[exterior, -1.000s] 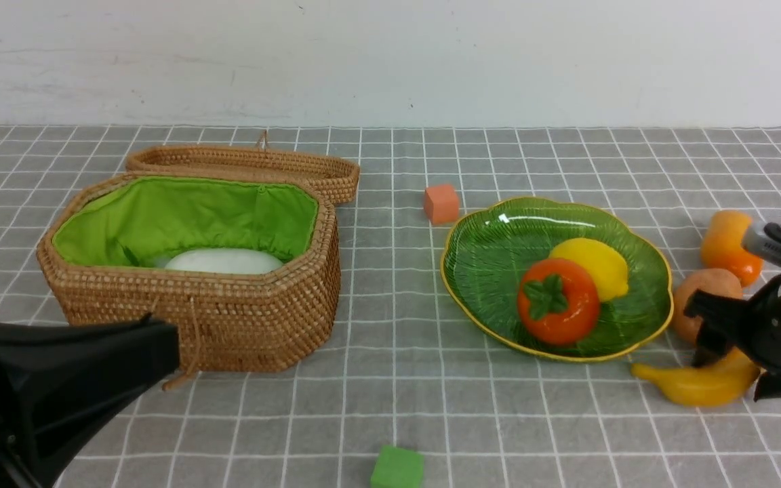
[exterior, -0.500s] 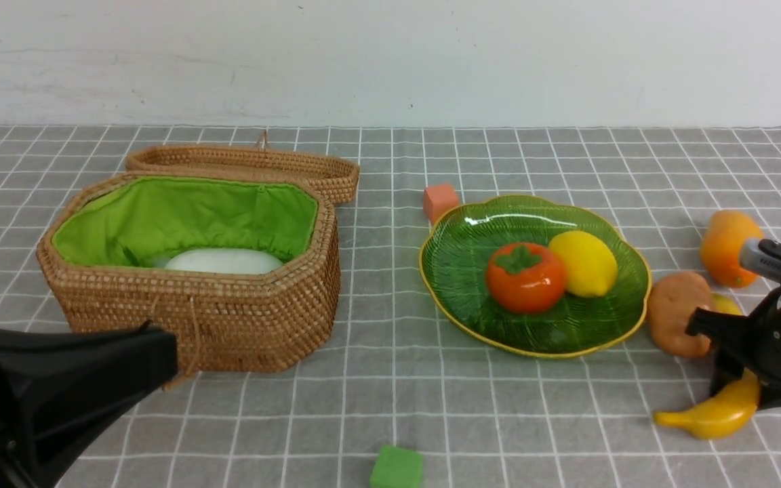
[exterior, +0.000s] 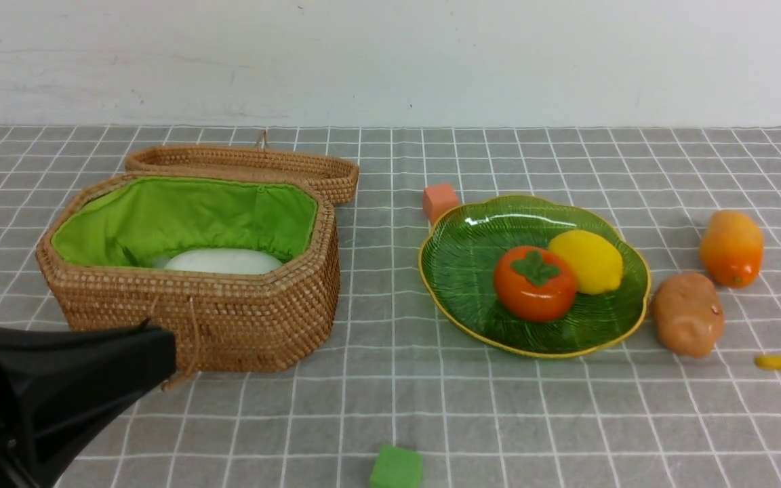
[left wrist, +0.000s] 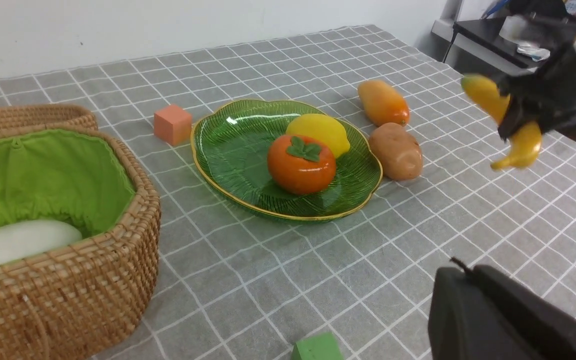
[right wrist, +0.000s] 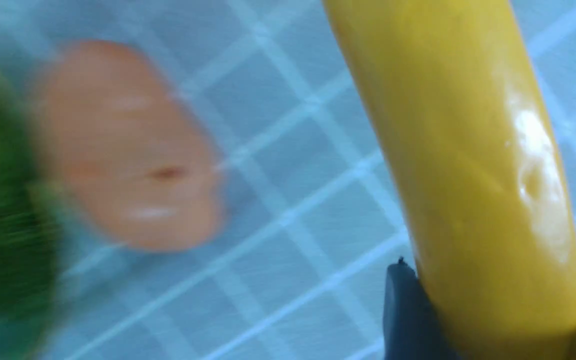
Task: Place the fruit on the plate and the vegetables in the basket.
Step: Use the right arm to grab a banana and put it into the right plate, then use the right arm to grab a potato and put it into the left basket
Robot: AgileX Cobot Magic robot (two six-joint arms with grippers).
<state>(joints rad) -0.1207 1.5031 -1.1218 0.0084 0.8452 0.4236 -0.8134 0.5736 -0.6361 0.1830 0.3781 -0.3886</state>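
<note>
Pinching the yellow banana (left wrist: 522,145) near its middle, the right claw (left wrist: 512,116) hangs in the air above the checked tablecloth (exterior: 390,393), with one dark finger (right wrist: 402,310) on each side of the fruit. Below this claw and toward the robot's left lies the brown potato (exterior: 687,314), just beside the green leaf-shaped plate (exterior: 472,271); the orange-yellow mango (exterior: 731,247) is near, farther from the robot than the potato. On the plate the persimmon (exterior: 535,283) and the lemon (exterior: 594,261) touch each other. The left claw (left wrist: 493,320) is pressed together; the open wicker basket (exterior: 194,318), with the white radish (exterior: 222,261) inside, stands beyond it, well apart from the right claw.
</note>
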